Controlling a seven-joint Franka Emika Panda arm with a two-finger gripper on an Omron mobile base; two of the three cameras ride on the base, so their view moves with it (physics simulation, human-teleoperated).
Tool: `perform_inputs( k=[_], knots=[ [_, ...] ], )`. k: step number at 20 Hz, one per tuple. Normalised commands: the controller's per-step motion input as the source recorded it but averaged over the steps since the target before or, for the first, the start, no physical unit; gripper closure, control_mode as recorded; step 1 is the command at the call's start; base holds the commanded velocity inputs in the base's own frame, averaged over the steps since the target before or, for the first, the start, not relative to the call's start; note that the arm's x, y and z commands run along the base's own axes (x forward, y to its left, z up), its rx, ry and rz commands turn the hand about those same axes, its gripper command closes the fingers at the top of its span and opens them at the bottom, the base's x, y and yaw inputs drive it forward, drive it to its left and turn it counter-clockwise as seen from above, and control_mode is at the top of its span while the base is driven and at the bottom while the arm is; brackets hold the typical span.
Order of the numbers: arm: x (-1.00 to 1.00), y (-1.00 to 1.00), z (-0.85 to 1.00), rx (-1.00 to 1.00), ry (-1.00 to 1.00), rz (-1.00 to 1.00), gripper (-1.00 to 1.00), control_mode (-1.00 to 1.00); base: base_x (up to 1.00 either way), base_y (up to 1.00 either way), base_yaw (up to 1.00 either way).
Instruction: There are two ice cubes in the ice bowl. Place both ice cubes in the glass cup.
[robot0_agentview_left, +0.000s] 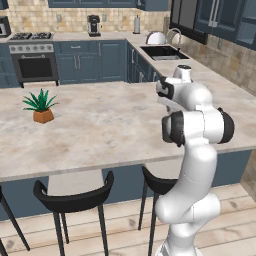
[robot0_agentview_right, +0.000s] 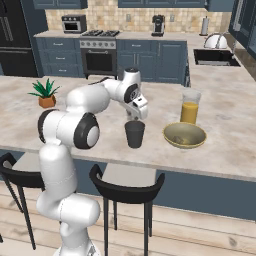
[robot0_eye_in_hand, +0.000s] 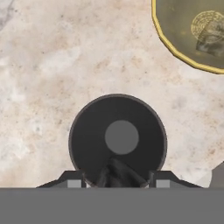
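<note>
The glass cup (robot0_agentview_right: 134, 134) is a dark grey tumbler standing near the counter's front edge; from above its round mouth (robot0_eye_in_hand: 118, 138) sits right under the hand. My gripper (robot0_agentview_right: 136, 119) (robot0_eye_in_hand: 117, 177) hovers just over that mouth, shut on a dark, translucent ice cube (robot0_eye_in_hand: 116, 169) between its tips. To the right of the cup lies the ice bowl (robot0_agentview_right: 185, 145) (robot0_eye_in_hand: 168, 43), wide, shallow and olive-tan. A second ice cube (robot0_eye_in_hand: 211, 41) rests inside it.
A tall glass of orange juice (robot0_agentview_right: 190, 106) stands just behind the bowl. A potted plant (robot0_agentview_right: 46, 95) (robot0_agentview_left: 41, 106) sits far left on the counter. Black bar stools (robot0_agentview_right: 125, 187) stand below the front edge. The sink (robot0_agentview_right: 215, 56) is at the back right.
</note>
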Motion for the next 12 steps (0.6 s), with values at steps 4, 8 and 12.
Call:
perform_inputs(
  k=[4, 8, 12],
  knots=[
    [0.04, -0.09, -0.26, 0.0, 0.03, 0.0, 1.0, -1.0, 0.0, 0.0, 0.0],
    [0.0, -0.13, -0.26, -0.01, 0.0, 0.0, 1.0, -1.0, 0.0, 0.0, 0.0],
    [0.06, -0.03, -0.27, -0.01, 0.0, 0.0, 1.0, -1.0, 0.0, 0.0, 0.0]
  ],
)
